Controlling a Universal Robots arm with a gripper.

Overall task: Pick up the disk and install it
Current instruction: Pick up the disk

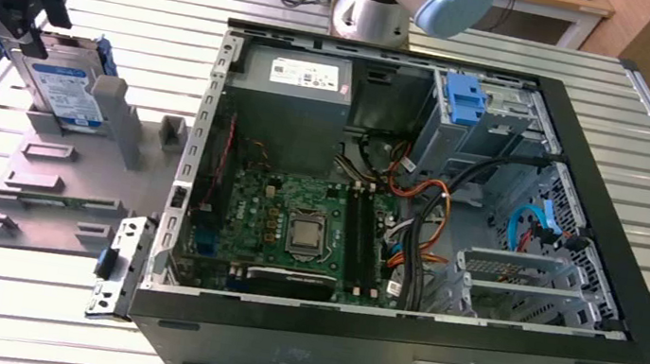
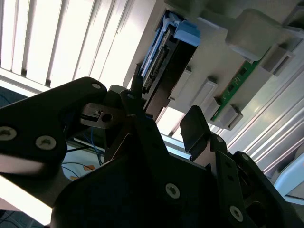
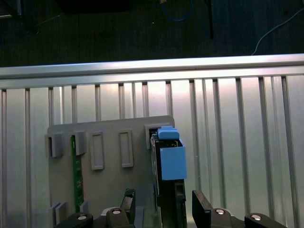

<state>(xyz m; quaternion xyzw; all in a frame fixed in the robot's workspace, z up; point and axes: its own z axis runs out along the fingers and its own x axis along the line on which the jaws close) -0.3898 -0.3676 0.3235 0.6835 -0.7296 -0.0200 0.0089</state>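
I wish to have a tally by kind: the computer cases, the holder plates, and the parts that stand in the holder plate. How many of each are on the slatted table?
Open black metal computer case: 1
Grey plastic holder plate: 1
Silver hard drive in a blue plastic carrier: 1
Narrow green circuit board: 1
Total: 4

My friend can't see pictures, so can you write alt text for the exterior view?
A black robot gripper hangs right at the top of the disk, which stands upright in a grey holder at the exterior view's left. Beside it on the slatted metal table lies an open computer case with its boards and cables showing.
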